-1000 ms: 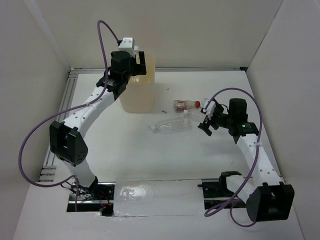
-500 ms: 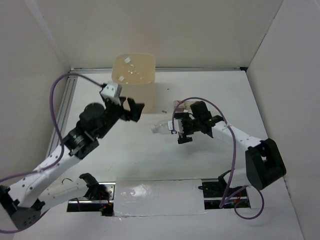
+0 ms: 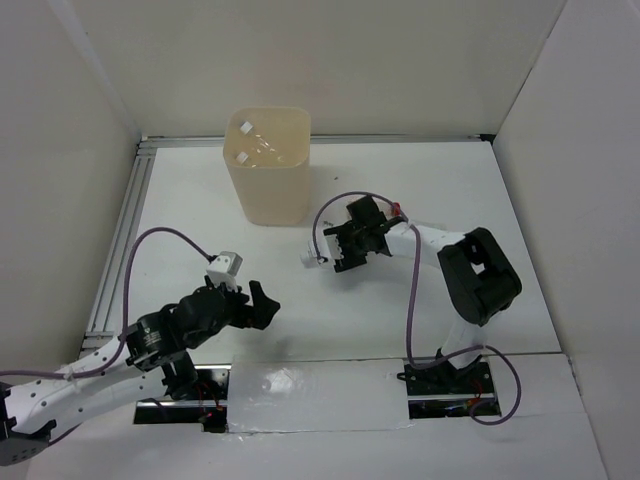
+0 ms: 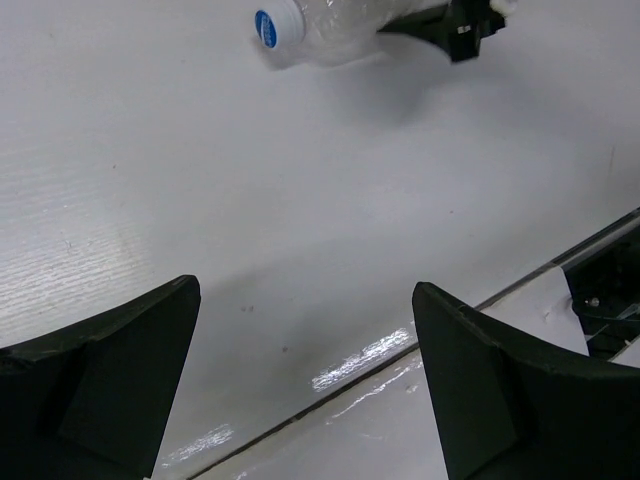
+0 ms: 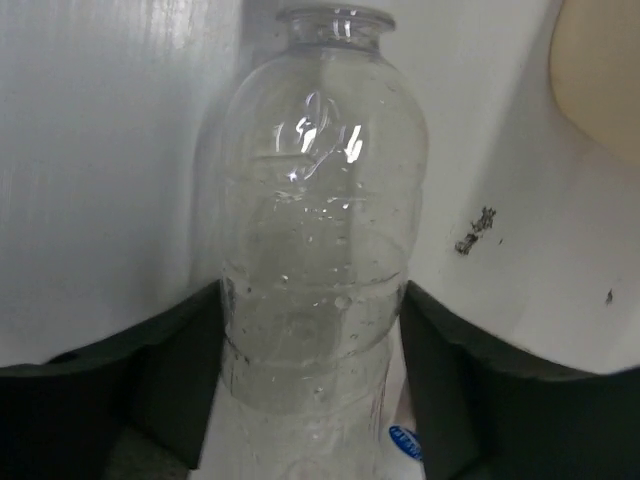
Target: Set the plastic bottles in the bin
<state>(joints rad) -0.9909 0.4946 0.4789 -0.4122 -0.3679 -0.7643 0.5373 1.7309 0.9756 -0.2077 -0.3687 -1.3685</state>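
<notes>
Clear glossy crinkled plastic bottle (image 5: 315, 290); translucent plastic bin (image 3: 268, 190); matt ribbed table (image 4: 250, 200).

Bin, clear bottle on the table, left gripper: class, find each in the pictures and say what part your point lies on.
bin (image 3: 268, 195): top external view, front wall.
clear bottle (image 5: 315, 280): right wrist view, middle of its body.
left gripper (image 4: 305, 295): left wrist view, midway between its open jaws.

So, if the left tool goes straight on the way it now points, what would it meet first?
Most likely the clear bottle, its white-capped end nearest; only bare table lies between. If the left tool tilts downward, it could touch the table first; depth is unclear.
</notes>
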